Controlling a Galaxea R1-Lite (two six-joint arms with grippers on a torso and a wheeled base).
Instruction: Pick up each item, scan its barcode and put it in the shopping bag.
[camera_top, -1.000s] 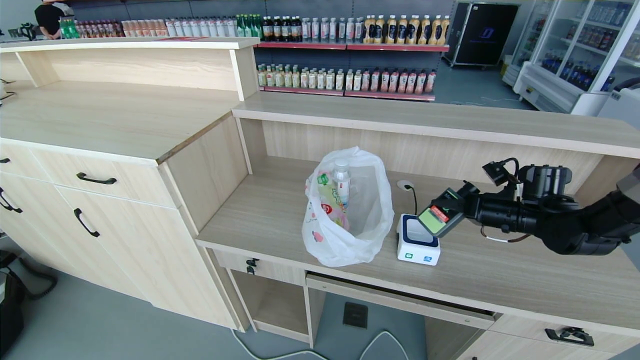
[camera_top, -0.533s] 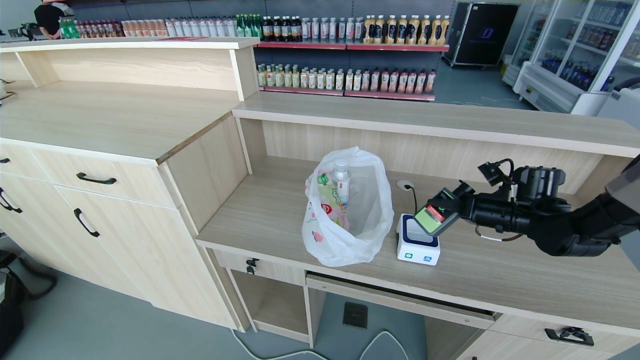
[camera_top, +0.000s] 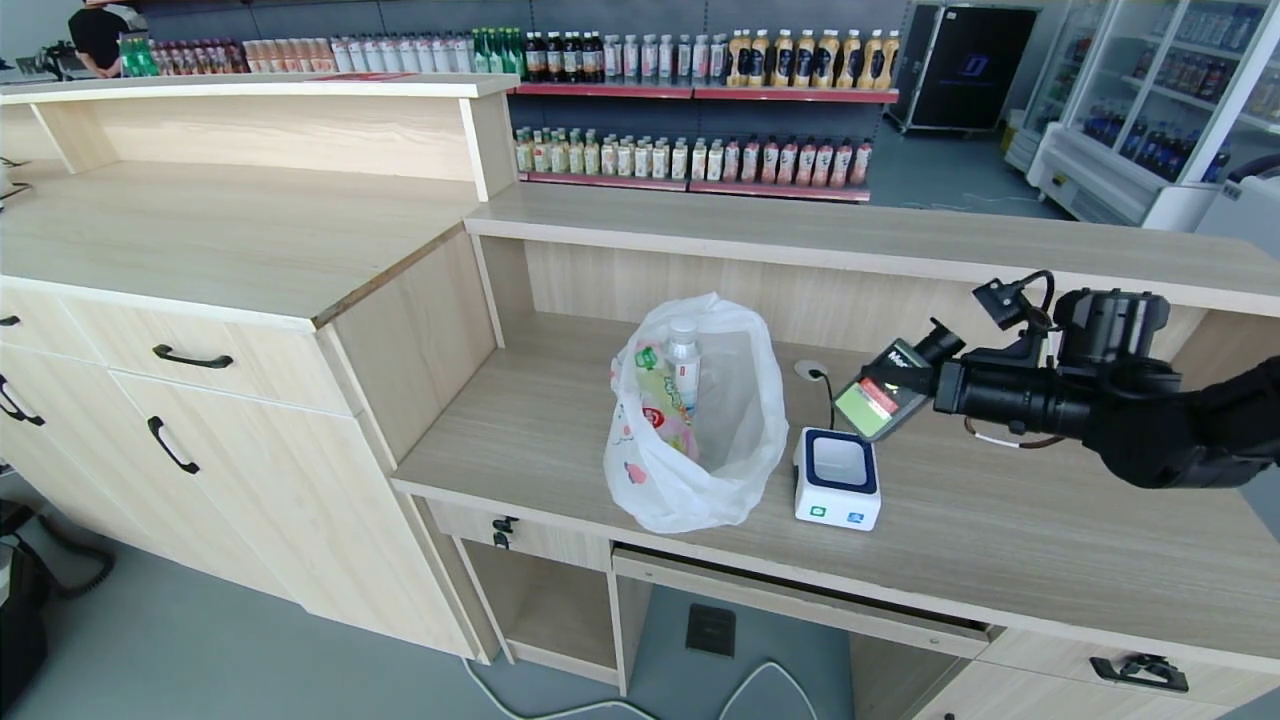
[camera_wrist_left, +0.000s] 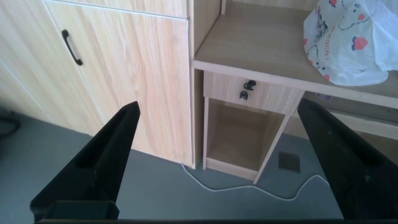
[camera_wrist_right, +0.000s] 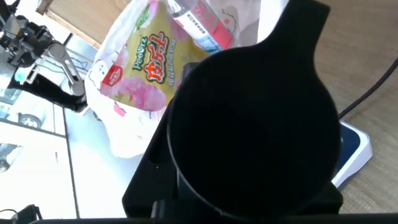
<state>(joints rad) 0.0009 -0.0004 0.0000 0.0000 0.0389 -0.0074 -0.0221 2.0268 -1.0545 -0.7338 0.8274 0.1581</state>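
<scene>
Box (camera_top: 878, 402), green and red, clamped in my right gripper (camera_top: 905, 388), tilted above the scanner (camera_top: 838, 478), near the bag (camera_top: 700, 420); assuming the scan took, I'd carry it over the bag's mouth, lower it inside, then release; left gripper (camera_wrist_left: 221, 162) hangs wide apart, holding nothing.

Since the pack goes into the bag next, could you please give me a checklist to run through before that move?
1. Grip of the right tool on the small pack: ok.
2. Pack above the scanner, apart from it: ok.
3. Barcode read: cannot tell.
4. Mouth of the shopping bag open, bag upright: ok.
5. Room in the bag beside the bottle and snack packet: ok.
6. Path free of the left tool, open and well away from the bag: ok.
</scene>
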